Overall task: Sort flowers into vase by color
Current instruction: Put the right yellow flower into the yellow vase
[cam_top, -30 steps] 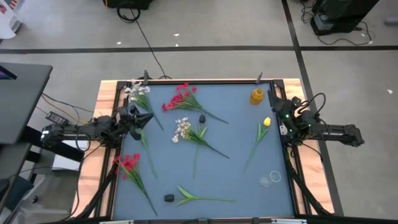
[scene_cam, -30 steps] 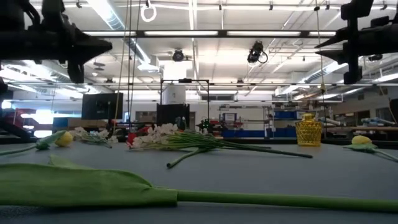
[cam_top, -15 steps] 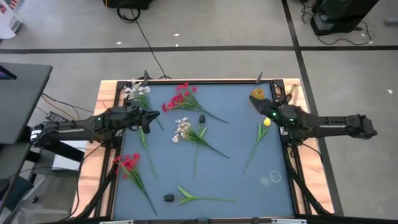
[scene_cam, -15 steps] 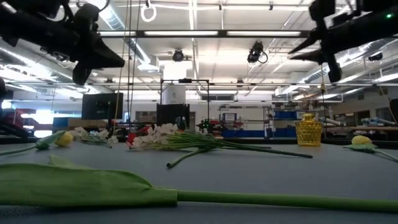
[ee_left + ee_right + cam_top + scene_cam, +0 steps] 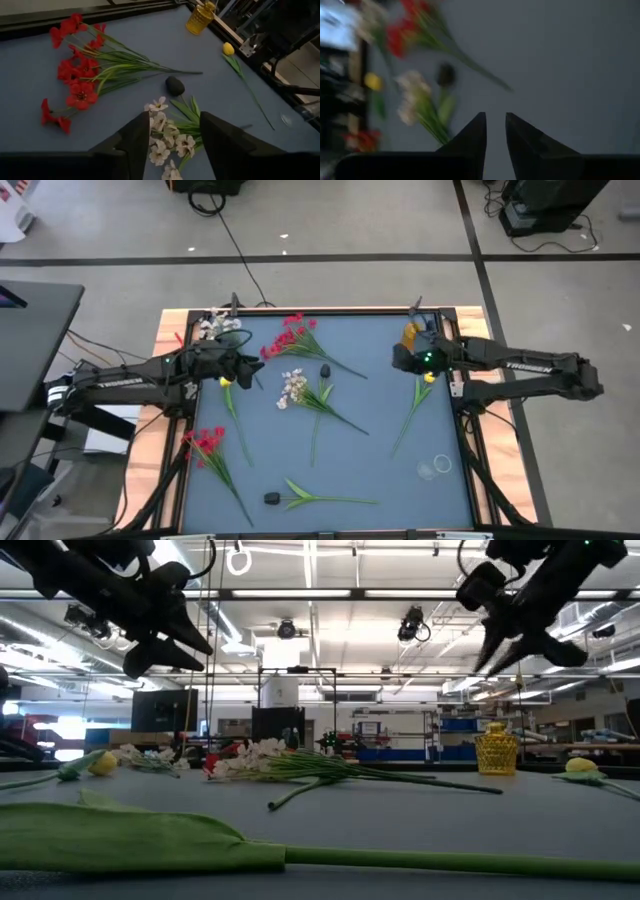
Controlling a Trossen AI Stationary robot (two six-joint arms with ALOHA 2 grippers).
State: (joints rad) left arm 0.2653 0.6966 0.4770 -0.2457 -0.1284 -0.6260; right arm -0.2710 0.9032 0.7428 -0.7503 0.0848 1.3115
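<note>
Across the blue table (image 5: 380, 410), both dark arms reaching inward from the side edges, well above the surface in the low view

Left gripper (image 5: 250, 367) near the far-left corner, hanging over a yellow tulip bud (image 5: 226, 382) by the left edge; fingers (image 5: 137, 140) spread moderately apart, nothing between them, white sprays visible through the gap

Right gripper (image 5: 397, 359) near the far-right corner, just beside the yellow vase (image 5: 412, 333); fingers (image 5: 472, 137) close together with a narrow gap, holding nothing

Red cluster (image 5: 290, 337) with long green stems along the far edge, left of middle

White spray (image 5: 293, 387) in the middle of the table, stems running toward the right edge, lying against a dark-headed bud (image 5: 325, 370) and its leaves

Second red cluster (image 5: 205, 443) by the left edge, toward the near-left corner, stem slanting to the near edge

Second yellow tulip (image 5: 429, 377) by the right edge, stem trailing toward the near edge

Another white spray (image 5: 215, 326) at the far-left corner, partly under the left arm

Second dark-headed bud (image 5: 272, 498) with long leaves along the near edge

Clear glass vessel (image 5: 440, 465) near the near-right corner, shape hard to tell

All flowers flat on the table, none in a vase
</note>
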